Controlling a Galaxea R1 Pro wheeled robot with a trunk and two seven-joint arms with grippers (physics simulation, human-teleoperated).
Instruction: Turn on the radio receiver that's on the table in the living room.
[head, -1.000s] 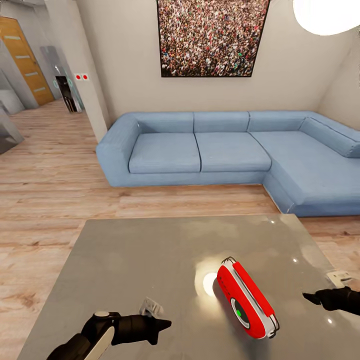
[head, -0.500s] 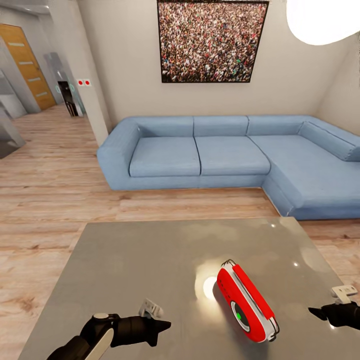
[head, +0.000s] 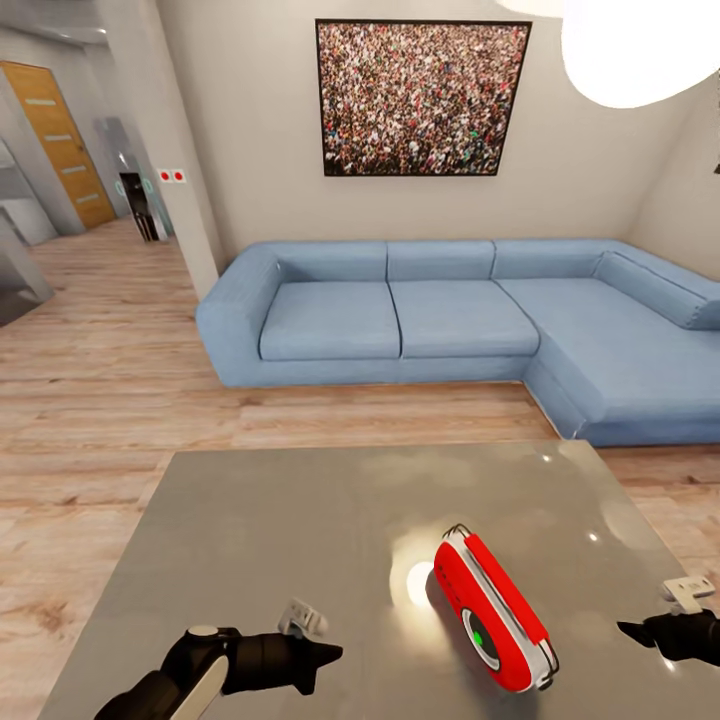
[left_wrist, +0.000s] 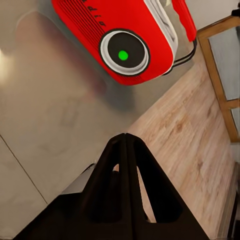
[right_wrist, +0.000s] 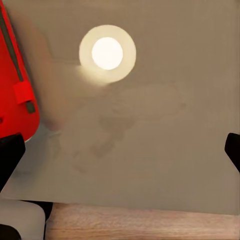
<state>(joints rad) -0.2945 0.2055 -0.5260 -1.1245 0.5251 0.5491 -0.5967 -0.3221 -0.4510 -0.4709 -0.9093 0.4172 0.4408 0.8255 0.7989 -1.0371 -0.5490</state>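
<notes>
I'm looking into a home's living room: a blue corner sofa (head: 470, 320) against a beige wall, a framed crowd photo (head: 422, 97) above it, light wood floor (head: 90, 370), and a low glossy table (head: 280, 530).

A large low table (head: 270, 540) with a glossy grey-beige top is seen standing on a light wood floor (head: 90, 400), and a bright round reflection of a lamp is carried on its surface just beside the radio. A small rounded red radio receiver (head: 492, 612) is found lying directly on the tabletop, toward the near right part, with its round dial facing left and a green dot lit at the dial's centre (left_wrist: 123, 55). A white-grey band and a thin wire handle are shown along its side.
</notes>
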